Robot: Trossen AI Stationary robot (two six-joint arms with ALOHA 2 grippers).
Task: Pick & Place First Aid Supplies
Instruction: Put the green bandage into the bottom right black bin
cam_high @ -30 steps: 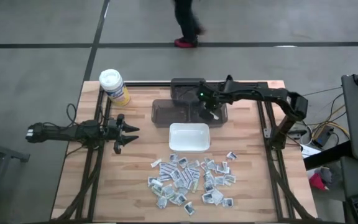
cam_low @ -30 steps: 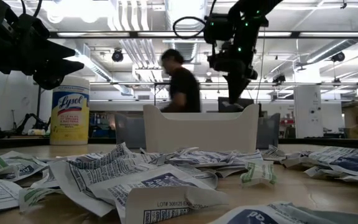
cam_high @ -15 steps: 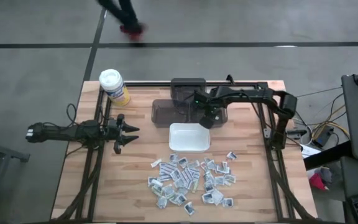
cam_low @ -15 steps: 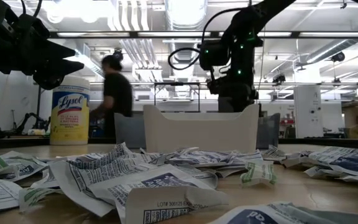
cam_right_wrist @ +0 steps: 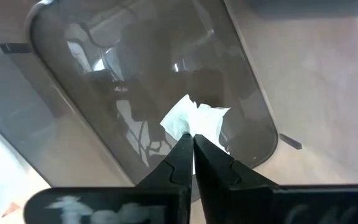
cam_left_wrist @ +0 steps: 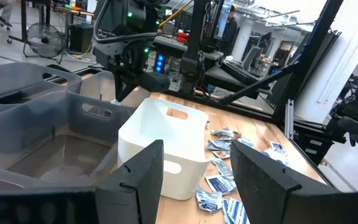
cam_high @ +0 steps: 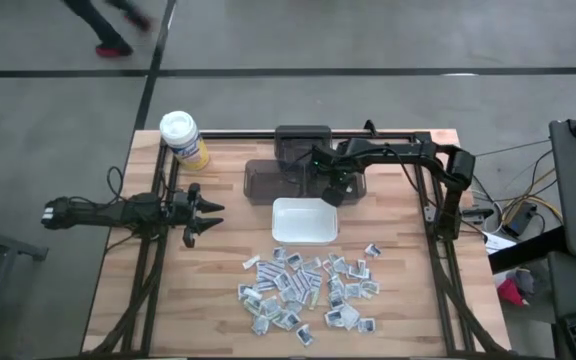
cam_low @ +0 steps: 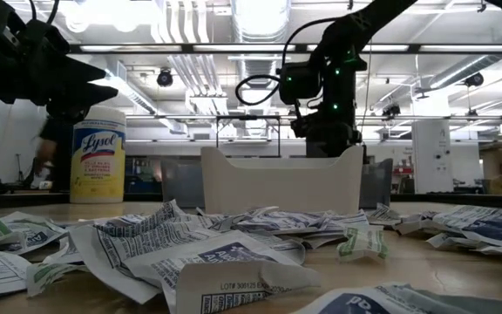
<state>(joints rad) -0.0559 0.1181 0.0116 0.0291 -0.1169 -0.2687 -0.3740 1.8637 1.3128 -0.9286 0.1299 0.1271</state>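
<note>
The first aid supplies (cam_high: 308,290) lie as a loose heap of small white and grey packets on the near half of the wooden table, also close up in the low view (cam_low: 225,249). Behind them stands the white tray (cam_high: 304,220), and beyond it a grey see-through bin (cam_high: 263,180). My right gripper (cam_high: 333,192) hangs over the bin's right part, pointing down, shut on one white packet (cam_right_wrist: 196,121). My left gripper (cam_high: 208,215) waits open at the table's left, pointing level toward the tray (cam_left_wrist: 166,149). My right gripper pinches the white packet by its lower edge (cam_right_wrist: 193,132) between its two fingertips, coming from above and pointing down. The crumpled packet sticks out past the fingertips over the grey bin's floor (cam_right_wrist: 135,93). Whether it touches that floor I cannot tell.
A yellow canister with a white lid (cam_high: 183,140) stands at the far left corner. A second, darker bin (cam_high: 301,140) sits behind the grey one. Bare wood lies left of the tray and heap. A person walks on the floor beyond the table.
My right gripper has come down toward the grey bin and a little toward the white tray, still shut on the packet. Beyond the table, the person has walked toward the left.
</note>
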